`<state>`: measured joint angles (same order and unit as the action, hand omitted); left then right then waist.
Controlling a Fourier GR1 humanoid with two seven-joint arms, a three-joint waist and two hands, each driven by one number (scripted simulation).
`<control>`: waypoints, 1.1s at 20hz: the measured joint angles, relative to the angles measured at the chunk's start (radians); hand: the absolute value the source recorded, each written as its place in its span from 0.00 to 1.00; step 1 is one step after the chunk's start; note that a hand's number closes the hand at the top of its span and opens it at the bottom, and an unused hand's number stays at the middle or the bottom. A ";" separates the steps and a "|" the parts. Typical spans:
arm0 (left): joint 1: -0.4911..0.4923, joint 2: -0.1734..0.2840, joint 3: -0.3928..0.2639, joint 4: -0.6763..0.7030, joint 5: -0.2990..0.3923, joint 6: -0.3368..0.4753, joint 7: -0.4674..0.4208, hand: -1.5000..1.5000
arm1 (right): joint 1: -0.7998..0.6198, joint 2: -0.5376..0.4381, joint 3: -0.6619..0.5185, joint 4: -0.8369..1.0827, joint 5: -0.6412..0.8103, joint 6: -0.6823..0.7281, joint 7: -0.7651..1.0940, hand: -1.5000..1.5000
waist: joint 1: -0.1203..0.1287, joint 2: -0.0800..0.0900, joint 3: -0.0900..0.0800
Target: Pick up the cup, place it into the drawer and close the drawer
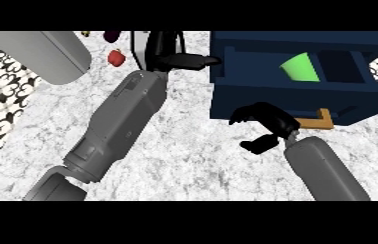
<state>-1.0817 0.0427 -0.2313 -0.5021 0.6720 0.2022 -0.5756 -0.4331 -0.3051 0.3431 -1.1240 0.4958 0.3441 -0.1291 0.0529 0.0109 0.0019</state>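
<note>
The green cup (301, 68) lies on its side inside the open dark blue drawer (288, 95) at the upper right. A tan handle (322, 119) sticks out of the drawer's front. My right hand (267, 127) hovers just in front of that front panel, left of the handle, open, with fingers and thumb spread and nothing between them. My left hand (171, 57) reaches far across the counter, and its thumb points right toward the drawer's left wall; whether the thumb touches it is unclear.
A red fruit (116, 57) and a dark purple one (111, 36) lie at the back left. A big grey rounded body (44, 55) fills the upper left corner. A white box (139, 45) stands behind my left hand. The white speckled counter (192, 153) spreads below.
</note>
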 measured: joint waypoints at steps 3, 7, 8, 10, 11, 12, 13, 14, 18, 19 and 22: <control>0.041 0.027 -0.001 -0.043 0.000 -0.017 0.010 0.00 | -0.082 0.010 -0.031 0.163 0.029 -0.053 -0.080 1.00 | 0.020 -0.005 -0.004; 0.093 0.058 -0.006 -0.094 0.004 -0.054 0.028 0.00 | -0.184 0.016 -0.102 0.339 0.024 -0.117 -0.177 1.00 | 0.046 0.002 -0.002; 0.104 0.069 -0.007 -0.103 0.003 -0.065 0.029 0.00 | -0.205 0.008 -0.123 0.376 0.020 -0.133 -0.199 1.00 | 0.053 0.006 0.000; 0.128 0.085 -0.009 -0.127 0.006 -0.084 0.037 0.00 | -0.261 -0.003 -0.166 0.442 0.005 -0.150 -0.228 1.00 | 0.065 0.009 0.001; 0.139 0.091 -0.010 -0.138 0.006 -0.089 0.040 0.00 | -0.289 -0.015 -0.187 0.472 -0.004 -0.152 -0.244 1.00 | 0.071 0.011 0.002; 0.141 0.101 -0.010 -0.148 0.008 -0.097 0.051 0.00 | -0.316 -0.021 -0.207 0.501 -0.012 -0.158 -0.251 1.00 | 0.079 0.013 0.003; 0.149 0.106 -0.011 -0.156 0.008 -0.102 0.054 0.00 | -0.326 -0.020 -0.222 0.526 -0.023 -0.155 -0.260 1.00 | 0.083 0.017 0.005; 0.157 0.114 -0.012 -0.166 0.010 -0.109 0.059 0.00 | -0.333 -0.018 -0.231 0.543 -0.030 -0.154 -0.269 1.00 | 0.084 0.015 0.006; 0.186 0.128 -0.020 -0.193 0.010 -0.129 0.070 0.00 | -0.344 -0.025 -0.260 0.572 -0.065 -0.116 -0.298 1.00 | 0.094 0.015 0.009; 0.194 0.129 -0.022 -0.199 0.010 -0.134 0.069 0.00 | -0.345 -0.027 -0.265 0.576 -0.073 -0.106 -0.304 1.00 | 0.096 0.014 0.009; 0.203 0.142 -0.025 -0.216 0.009 -0.149 0.077 0.00 | -0.341 -0.035 -0.282 0.578 -0.099 -0.073 -0.309 1.00 | 0.106 0.015 0.011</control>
<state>-0.8790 0.1847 -0.2567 -0.7185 0.6815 0.0527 -0.4988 -0.7744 -0.3405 0.0614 -0.5462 0.3969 0.2709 -0.4383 0.1592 0.0260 0.0125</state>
